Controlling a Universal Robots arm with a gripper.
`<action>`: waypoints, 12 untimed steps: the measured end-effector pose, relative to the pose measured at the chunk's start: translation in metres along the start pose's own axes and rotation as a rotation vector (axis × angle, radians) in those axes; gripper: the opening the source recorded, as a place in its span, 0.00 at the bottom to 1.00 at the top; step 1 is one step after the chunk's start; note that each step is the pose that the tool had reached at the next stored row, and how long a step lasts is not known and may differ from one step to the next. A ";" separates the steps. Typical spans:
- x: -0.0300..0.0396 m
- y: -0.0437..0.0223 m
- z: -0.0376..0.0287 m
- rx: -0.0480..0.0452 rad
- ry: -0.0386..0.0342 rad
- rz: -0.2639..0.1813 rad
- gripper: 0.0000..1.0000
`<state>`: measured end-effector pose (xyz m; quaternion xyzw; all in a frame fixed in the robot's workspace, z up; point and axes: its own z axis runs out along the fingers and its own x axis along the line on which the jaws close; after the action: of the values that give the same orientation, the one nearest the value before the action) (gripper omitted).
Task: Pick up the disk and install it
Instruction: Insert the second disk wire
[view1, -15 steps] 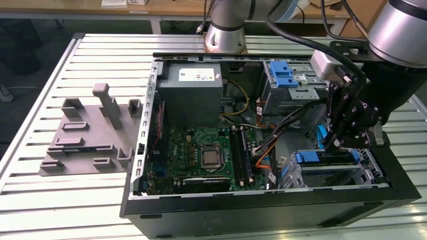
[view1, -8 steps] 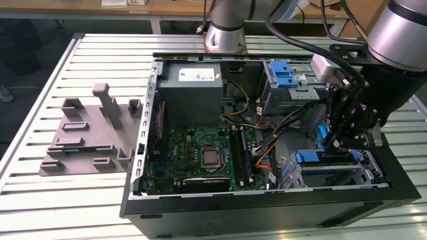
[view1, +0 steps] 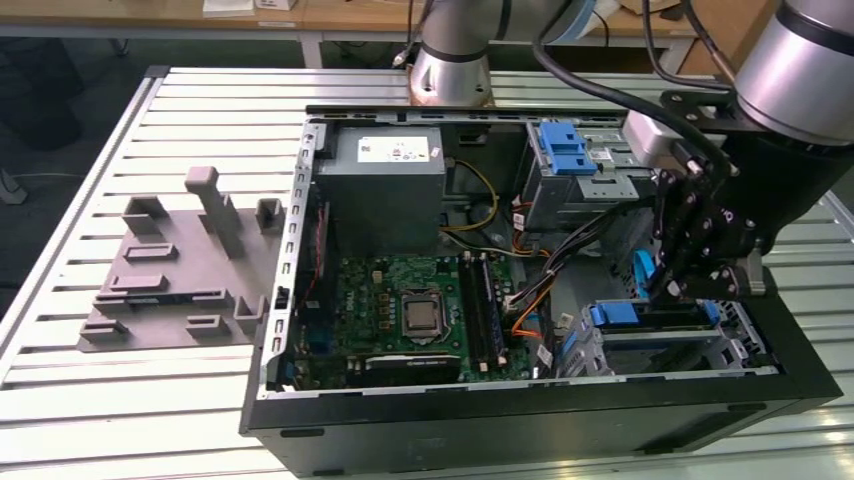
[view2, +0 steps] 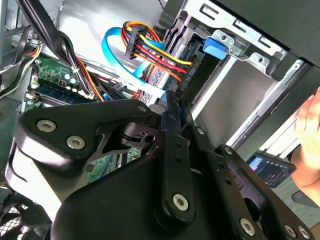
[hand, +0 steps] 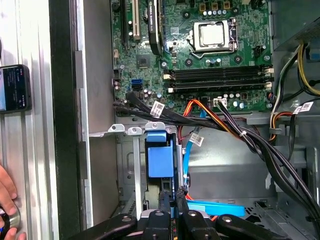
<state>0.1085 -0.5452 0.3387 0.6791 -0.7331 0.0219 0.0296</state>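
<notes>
The disk (view1: 638, 316) sits in the lower drive cage at the front right corner of the open computer case (view1: 287, 300), its blue caddy handle facing the motherboard. The first wrist view shows that blue caddy end (hand: 160, 157) in the bay slot, straight ahead of my fingertips. My gripper (view1: 677, 288) hangs just above and beside the disk, inside the case. Its two black fingers are pressed together in both wrist views, gripper (hand: 173, 194) and gripper (view2: 171, 102), with nothing held between them. The disk's silver body is mostly hidden by the cage.
Bundled cables (hand: 220, 120) and a blue ribbon cable (view2: 117, 60) run close to the bay. A second blue-latched bay (view1: 567, 150) sits further back. The grey fixture block (view1: 180, 270) lies on the table at the exterior view's left. A person's hand (hand: 7, 192) and a phone (hand: 12, 87) are beside the case.
</notes>
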 end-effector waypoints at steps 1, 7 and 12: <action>0.0000 -0.0001 0.0003 0.0000 0.0000 0.000 0.16; -0.0002 -0.0007 0.0017 0.0000 0.0000 0.000 0.16; -0.0003 -0.0012 0.0026 0.0000 0.0000 0.000 0.16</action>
<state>0.1096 -0.5452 0.3361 0.6791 -0.7331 0.0219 0.0296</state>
